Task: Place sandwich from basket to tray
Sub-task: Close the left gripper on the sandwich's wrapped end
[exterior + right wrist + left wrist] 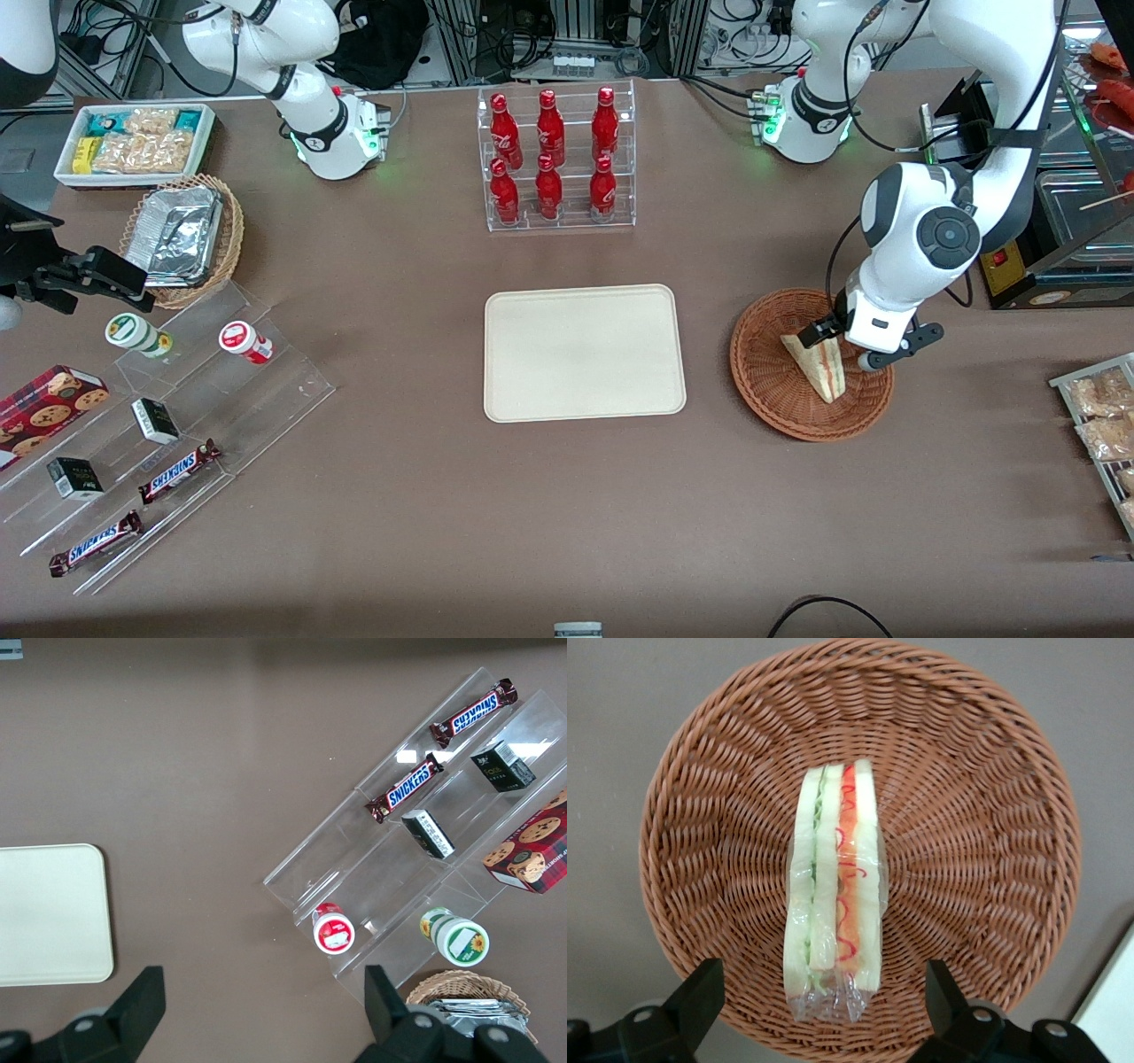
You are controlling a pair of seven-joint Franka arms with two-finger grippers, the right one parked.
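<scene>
Sandwich (822, 369) lies in the round wicker basket (769, 388), roughly at the bowl's middle, filling edge up, wrapped in clear film. Basket sits on the table (443, 532) toward the working arm's end, about midway between the table's long edges. Gripper (840, 347) hangs just above the basket over the sandwich, fingers (700, 992) spread wide, one on each side, touching nothing. Tray (585, 353) at table centre, beside the basket but apart from it.
</scene>
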